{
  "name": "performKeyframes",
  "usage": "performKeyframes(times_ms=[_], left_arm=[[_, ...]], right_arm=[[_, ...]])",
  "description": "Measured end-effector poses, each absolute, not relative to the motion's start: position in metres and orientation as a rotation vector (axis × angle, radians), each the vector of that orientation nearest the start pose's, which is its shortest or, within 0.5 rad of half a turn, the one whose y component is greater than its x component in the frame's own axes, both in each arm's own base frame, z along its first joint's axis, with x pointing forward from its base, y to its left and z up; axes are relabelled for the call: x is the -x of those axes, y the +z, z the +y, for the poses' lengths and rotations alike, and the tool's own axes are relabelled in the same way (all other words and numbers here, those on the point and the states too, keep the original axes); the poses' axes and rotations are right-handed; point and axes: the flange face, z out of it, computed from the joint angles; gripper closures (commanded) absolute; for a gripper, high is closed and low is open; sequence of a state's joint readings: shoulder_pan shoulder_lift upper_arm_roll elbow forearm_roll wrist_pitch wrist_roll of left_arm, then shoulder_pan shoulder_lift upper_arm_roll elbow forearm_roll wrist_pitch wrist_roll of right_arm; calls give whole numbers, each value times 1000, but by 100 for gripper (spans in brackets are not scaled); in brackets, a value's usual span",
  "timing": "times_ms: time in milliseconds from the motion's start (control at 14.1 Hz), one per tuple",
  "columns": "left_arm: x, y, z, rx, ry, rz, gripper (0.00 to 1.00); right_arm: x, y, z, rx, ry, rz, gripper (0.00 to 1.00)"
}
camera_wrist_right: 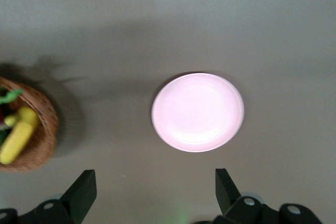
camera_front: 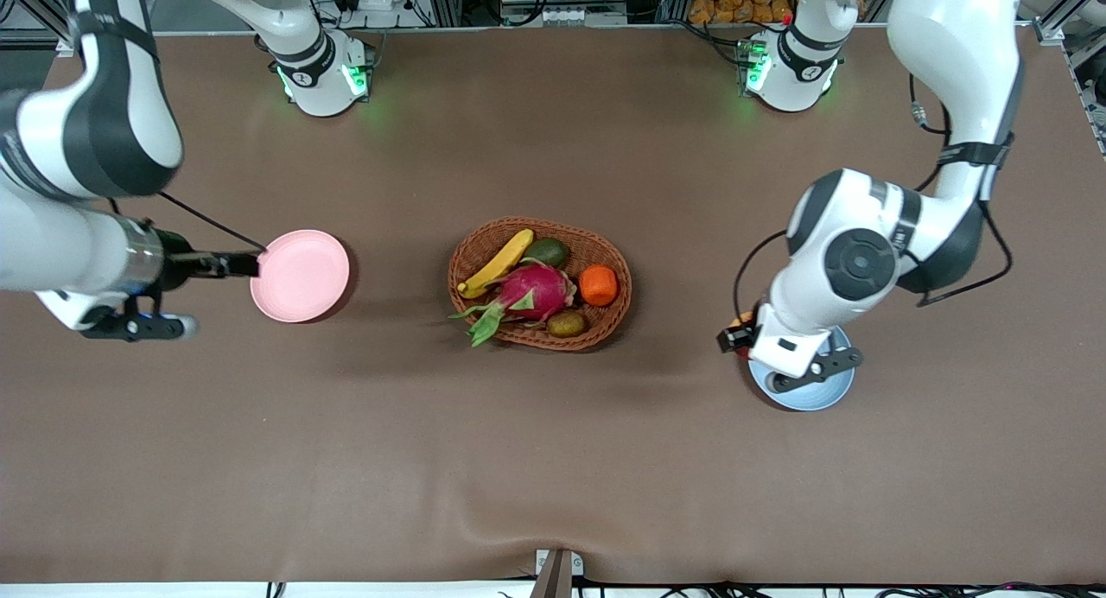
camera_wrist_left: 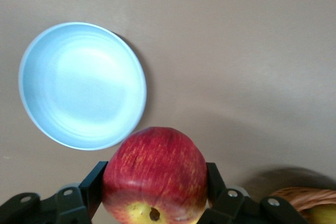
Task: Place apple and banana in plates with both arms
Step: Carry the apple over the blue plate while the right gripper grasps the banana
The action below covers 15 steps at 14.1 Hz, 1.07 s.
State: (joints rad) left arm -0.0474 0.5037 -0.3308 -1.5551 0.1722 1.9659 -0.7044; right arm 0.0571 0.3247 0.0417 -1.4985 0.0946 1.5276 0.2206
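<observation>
My left gripper (camera_wrist_left: 156,182) is shut on the red apple (camera_wrist_left: 155,174) with a yellow patch and holds it in the air beside the light blue plate (camera_wrist_left: 82,85). In the front view the left gripper (camera_front: 734,337) hangs at the edge of the blue plate (camera_front: 812,395), on the basket's side. My right gripper (camera_wrist_right: 154,187) is open and empty, up in the air beside the pale pink plate (camera_wrist_right: 198,112). In the front view the right gripper (camera_front: 246,264) shows at the edge of the pink plate (camera_front: 302,278). The yellow banana (camera_front: 497,263) lies in the wicker basket (camera_front: 605,326).
The basket stands mid-table between the plates. It also holds a magenta dragon fruit (camera_front: 534,291), an orange fruit (camera_front: 598,285), a green avocado (camera_front: 547,251) and a brown kiwi (camera_front: 567,324). The basket's edge shows in the right wrist view (camera_wrist_right: 44,129).
</observation>
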Motion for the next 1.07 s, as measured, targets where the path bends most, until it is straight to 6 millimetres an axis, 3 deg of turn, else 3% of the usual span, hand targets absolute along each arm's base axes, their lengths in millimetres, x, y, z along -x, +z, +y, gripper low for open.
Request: performKeyframes(times_ms=[213,498,640,783,925,1067], left_arm=[[-651,355,-180,3065,146,-396,100],[-652,339,-162,3062,191,-326,100],[-654,328,-155,3035,195,-274,100],[-656,315,-145,3012,206,-222,100],[-659,304,-131,3003,227,-177,100],[-660,291,-121,2979,243,-143,100]], right_arm=[[-624,429,116,2920,585,652,0],[-629,379,178,2811,659,991,0],[-625,355,222,2806,649,1081,2],[-616,336,260,2815,649,1132,12],[-611,323,276,2826,653,1137,21],[-610,311,284,2823,650,1162,24]])
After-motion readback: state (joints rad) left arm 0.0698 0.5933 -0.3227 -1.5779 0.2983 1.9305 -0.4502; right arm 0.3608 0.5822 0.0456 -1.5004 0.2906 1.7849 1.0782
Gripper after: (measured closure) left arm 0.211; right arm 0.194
